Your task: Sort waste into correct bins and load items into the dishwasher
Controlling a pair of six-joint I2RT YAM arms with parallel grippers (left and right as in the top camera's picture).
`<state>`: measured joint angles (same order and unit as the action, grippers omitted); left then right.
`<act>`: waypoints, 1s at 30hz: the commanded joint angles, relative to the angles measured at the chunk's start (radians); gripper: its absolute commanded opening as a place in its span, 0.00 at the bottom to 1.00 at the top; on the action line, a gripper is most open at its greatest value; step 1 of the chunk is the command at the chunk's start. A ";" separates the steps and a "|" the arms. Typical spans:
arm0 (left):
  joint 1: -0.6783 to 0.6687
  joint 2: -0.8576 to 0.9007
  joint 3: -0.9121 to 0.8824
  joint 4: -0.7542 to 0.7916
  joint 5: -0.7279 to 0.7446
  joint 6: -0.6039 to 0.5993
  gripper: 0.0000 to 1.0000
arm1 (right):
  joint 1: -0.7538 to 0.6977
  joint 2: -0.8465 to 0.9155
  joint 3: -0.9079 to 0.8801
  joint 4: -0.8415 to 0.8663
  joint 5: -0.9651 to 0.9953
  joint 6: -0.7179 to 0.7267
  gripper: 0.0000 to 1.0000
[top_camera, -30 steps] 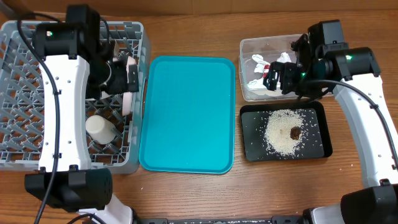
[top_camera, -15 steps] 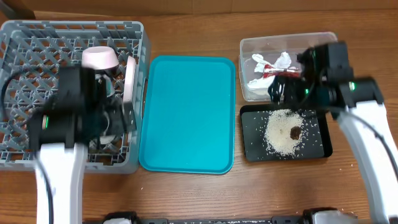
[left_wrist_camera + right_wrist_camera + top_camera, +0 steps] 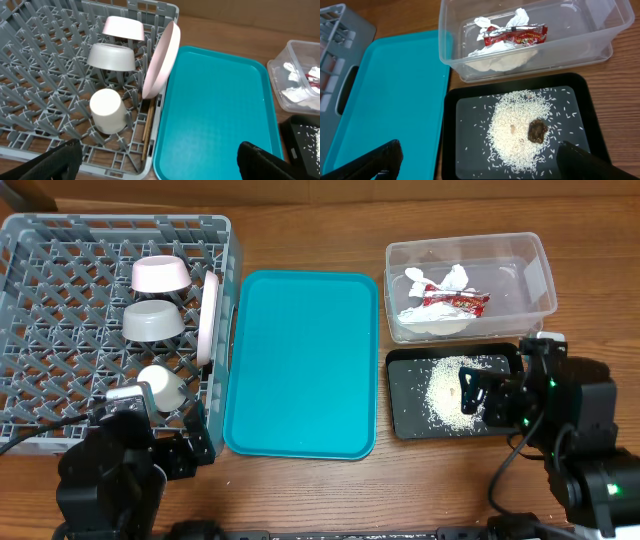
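Both arms have drawn back to the near table edge since a second ago, the left off the rack and the right off the tub. My left gripper [image 3: 159,161] has its jaws spread wide, holding and touching nothing. Ahead of them and to the left is the grey dish rack [image 3: 120,222]. Farthest from the jaws is the small white dish [image 3: 160,275], upside down with its pinkish side up. Nearer sits the grey bowl [image 3: 152,322], also upside down, and nearest the white cup [image 3: 162,385]. The large white plate [image 3: 211,317] stands on edge against the rack's right wall, with the chopsticks [image 3: 148,127] lying below it. Straight ahead between the jaws is the teal tray [image 3: 300,360]. My right gripper [image 3: 480,159] is likewise wide open and empty. Between its jaws and just ahead lies the black tray [image 3: 400,395], carrying the rice [image 3: 445,390] and the brown lump [image 3: 537,130]. Beyond it, the clear tub [image 3: 535,270] holds the red-and-white wrapper [image 3: 455,302] on the napkin [image 3: 432,320]. I cannot read the wrapper's print.
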<state>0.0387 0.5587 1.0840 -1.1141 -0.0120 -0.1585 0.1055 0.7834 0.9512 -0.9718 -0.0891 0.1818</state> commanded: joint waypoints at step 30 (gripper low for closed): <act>-0.007 -0.010 -0.017 -0.169 0.005 -0.006 1.00 | -0.002 0.007 -0.053 -0.013 0.025 -0.007 1.00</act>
<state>0.0387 0.5564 1.0729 -1.2804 -0.0120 -0.1585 0.1051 0.8497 0.9295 -0.9871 -0.0708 0.1822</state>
